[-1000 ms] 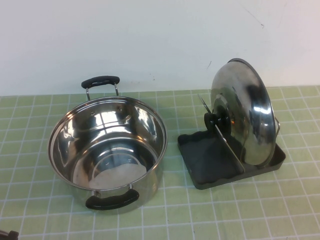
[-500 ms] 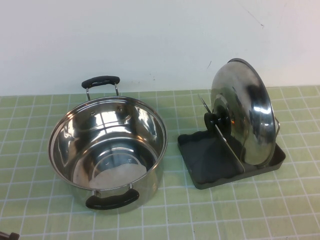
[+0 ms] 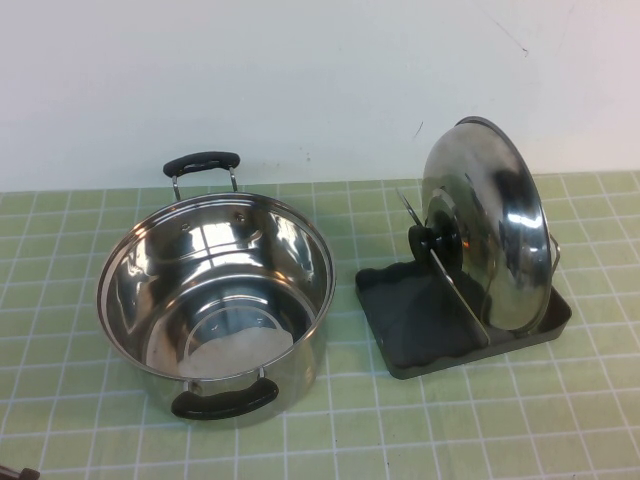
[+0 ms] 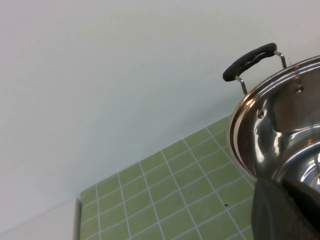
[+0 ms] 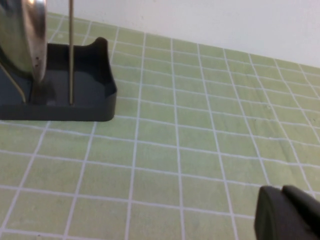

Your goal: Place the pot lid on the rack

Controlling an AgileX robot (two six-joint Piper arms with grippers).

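Observation:
The pot lid [image 3: 490,230], shiny steel with a black knob [image 3: 432,242], stands on edge in the rack [image 3: 410,320], leaning against a wire loop. The dark grey rack sits right of the pot. The right wrist view shows the lid's edge [image 5: 22,35] inside the rack [image 5: 75,105], with my right gripper [image 5: 281,192] shut, empty, low over the mat and well apart from it. My left gripper [image 4: 272,192] is shut and empty beside the pot; only a dark bit of it [image 3: 12,474] shows at the high view's bottom-left corner.
A deep steel pot [image 3: 215,300] with two black handles stands open at centre-left; its rim and far handle [image 4: 248,61] show at the right of the left wrist view. A green tiled mat [image 3: 400,420] covers the table. A white wall runs behind.
The dark bit of my left gripper at the bottom-left corner has slipped slightly further out of the high view. Lid, rack and pot have not moved.

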